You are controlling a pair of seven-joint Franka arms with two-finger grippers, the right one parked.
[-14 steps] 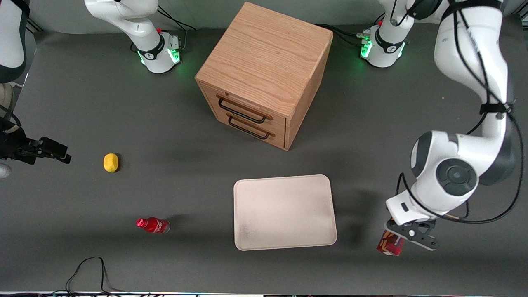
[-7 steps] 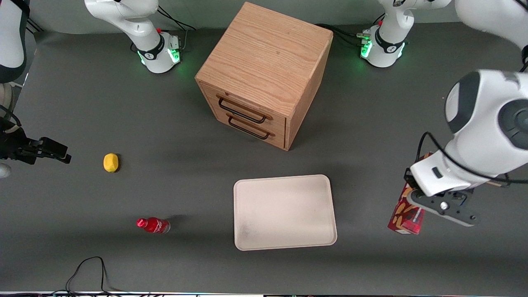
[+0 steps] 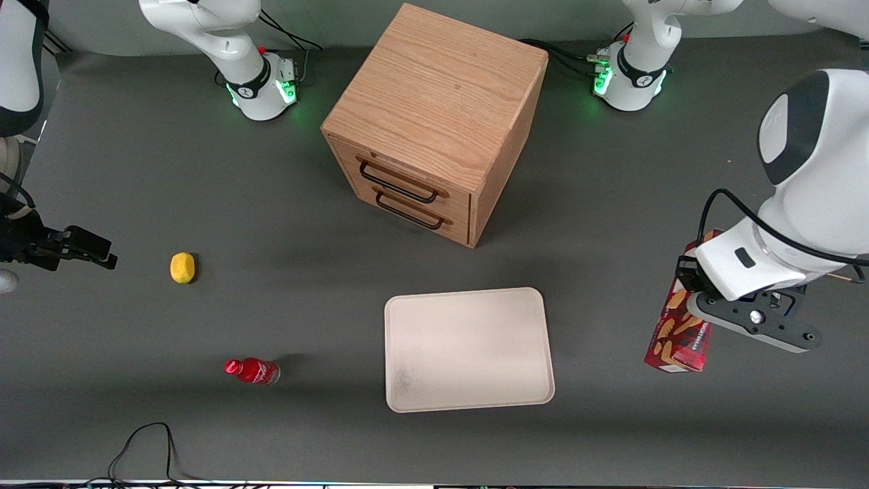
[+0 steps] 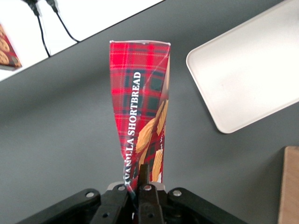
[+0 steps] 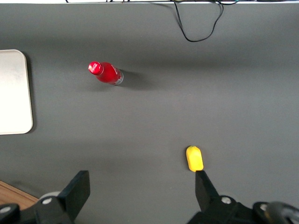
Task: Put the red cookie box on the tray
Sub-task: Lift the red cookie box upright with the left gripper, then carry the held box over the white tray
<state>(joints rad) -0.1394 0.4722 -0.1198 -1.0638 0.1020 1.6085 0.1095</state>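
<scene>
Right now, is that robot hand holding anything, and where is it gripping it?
Yes: the gripper is pinching one end of the red cookie box, lifted near the working arm's end of the table.

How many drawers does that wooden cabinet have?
2. The upper drawer and the lower drawer are stacked in the cabinet, each with a dark handle. The end effector, toward the working arm's end, grips the cookie box above the table.

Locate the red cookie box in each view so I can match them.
Front view: red cookie box held off the table in the left arm's hand, toward the working arm's end, beside the tray.
Left wrist view: box clamped in the hand.
Right wrist view: not in it.
Shared landmark: the tray.
</scene>
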